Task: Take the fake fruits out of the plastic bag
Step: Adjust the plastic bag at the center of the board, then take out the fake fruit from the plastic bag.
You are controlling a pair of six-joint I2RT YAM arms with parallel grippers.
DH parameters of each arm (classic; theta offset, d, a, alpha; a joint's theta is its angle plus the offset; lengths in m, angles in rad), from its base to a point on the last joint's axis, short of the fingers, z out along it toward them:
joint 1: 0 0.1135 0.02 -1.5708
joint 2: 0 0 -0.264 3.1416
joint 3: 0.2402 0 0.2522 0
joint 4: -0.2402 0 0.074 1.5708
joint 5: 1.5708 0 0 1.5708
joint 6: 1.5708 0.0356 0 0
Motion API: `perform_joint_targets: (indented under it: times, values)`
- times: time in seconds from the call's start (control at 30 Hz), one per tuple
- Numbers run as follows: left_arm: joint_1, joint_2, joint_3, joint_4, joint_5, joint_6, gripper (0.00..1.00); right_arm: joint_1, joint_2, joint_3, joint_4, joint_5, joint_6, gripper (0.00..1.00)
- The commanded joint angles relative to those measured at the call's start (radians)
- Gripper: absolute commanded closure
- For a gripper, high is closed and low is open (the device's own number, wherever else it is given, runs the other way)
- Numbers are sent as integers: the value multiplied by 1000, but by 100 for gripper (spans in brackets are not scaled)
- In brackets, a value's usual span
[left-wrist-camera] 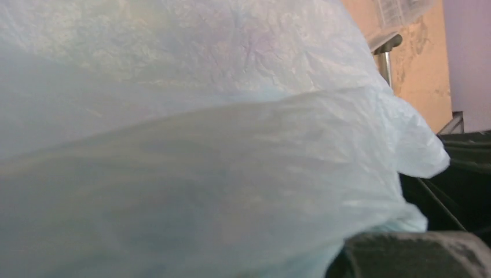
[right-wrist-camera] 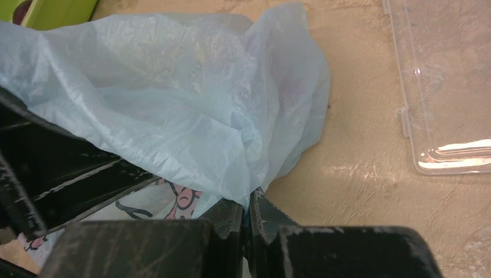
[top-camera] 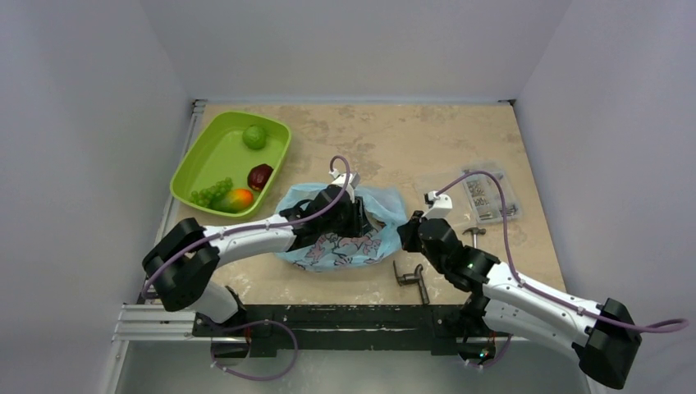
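The plastic bag [top-camera: 341,246] is lying at the middle of the counter [top-camera: 410,139], between the 2 arms. It is reading as thin, limp, crinkly film: nearly weightless, slippery, and sagging wherever nothing is propping it. The right hand [right-wrist-camera: 247,215] is pinching a fold of the bag's right edge, its fingers pressed together with film between them. The left hand [top-camera: 349,210] is reaching into the bag's mouth from the left. Film is filling the left wrist view, and that hand is partly open and closing (I cannot tell whether any fruit is lying inside).

4 fake fruits are sitting in the lime-green tray [top-camera: 187,171] at the far left: a round green fruit [top-camera: 254,137], a dark red piece [top-camera: 260,176], a grape bunch [top-camera: 212,193] and an orange one [top-camera: 239,199]. They are looking light, hard and smooth, so likely to roll; taking them across the middle is seeming safest.

For the bag, the rim or a handle is looking like the best hold, lifted gently so the mouth is gaping. A hard tug is risking a tear or dragging the whole bag.

Bare counter is lying open beyond the bag and toward the tray. On the right, a clear box [top-camera: 480,195] is sitting just beyond the right hand, and a bent metal tool [top-camera: 413,277] is lying close to the near edge.
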Motion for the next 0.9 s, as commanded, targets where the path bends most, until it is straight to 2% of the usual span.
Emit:
perform_joint_targets:
  times: [0.0, 0.1, 0.37, 0.47, 0.53, 0.77, 0.87]
  values:
    - [-4, 58, -12, 163, -67, -156, 69, 2, -3, 26, -20, 6, 0, 100]
    - [-4, 100, -54, 264, -96, -252, 68, 2, -2, 25, -25, 11, 2, 100]
    - [0, 219, -54, 409, -191, -416, 58, 2, -4, 17, -19, 11, -1, 100]
    - [0, 264, -66, 490, -219, -460, 60, 2, -7, 21, -23, 12, -7, 100]
    - [0, 286, -79, 531, -236, -493, 68, 2, -11, 21, -27, 14, -8, 100]
    - [-2, 282, -116, 514, -314, -502, 68, 2, -28, 12, -34, 14, -9, 100]
    - [-3, 313, -110, 533, -333, -514, 62, 2, -30, 6, -27, 7, -9, 100]
